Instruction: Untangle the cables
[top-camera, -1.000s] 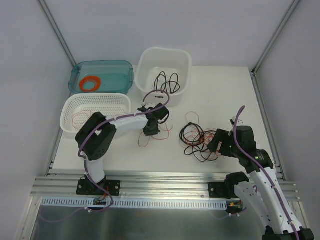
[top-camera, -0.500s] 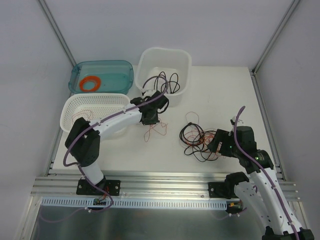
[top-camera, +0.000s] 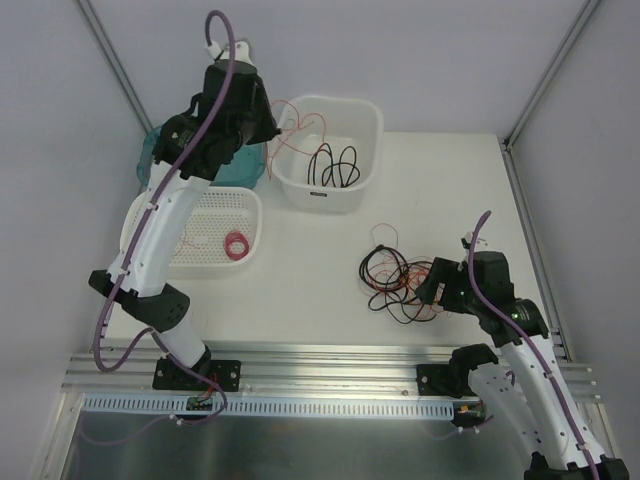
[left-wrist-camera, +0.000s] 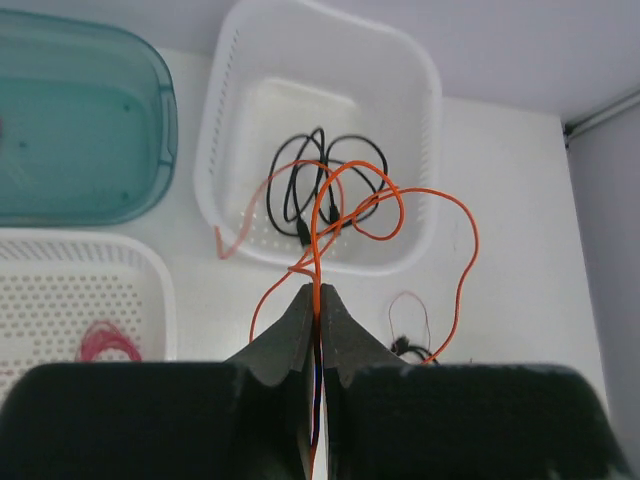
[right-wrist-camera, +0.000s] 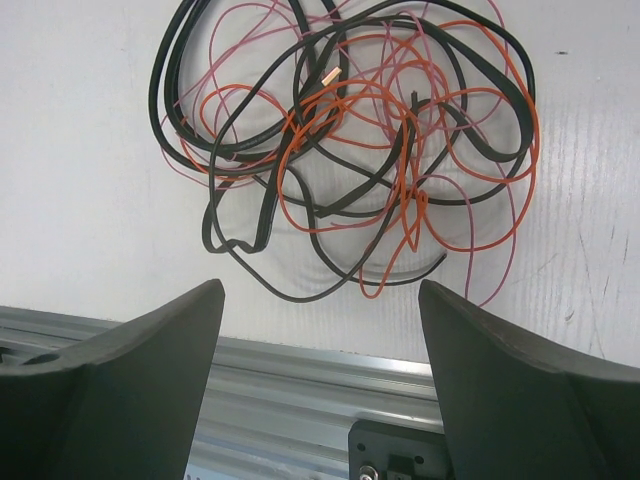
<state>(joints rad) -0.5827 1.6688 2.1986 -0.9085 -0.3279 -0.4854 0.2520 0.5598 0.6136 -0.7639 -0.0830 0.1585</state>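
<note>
Aloft, the left gripper (left-wrist-camera: 316, 292) pinched a thin orange wire (left-wrist-camera: 400, 205); the right gripper (right-wrist-camera: 320, 290) gaped over tangled black, red, orange cables (right-wrist-camera: 300, 125).

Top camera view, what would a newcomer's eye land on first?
The left hand, raised high, pinches a looping orange wire over the white tub that holds a black cable. On the table to the right lies the messy tangle of black, red and orange cables, with the open right hand beside it.

Top camera looks down; close right wrist view shares the cables (top-camera: 393, 277) (right-wrist-camera: 345, 140).
</note>
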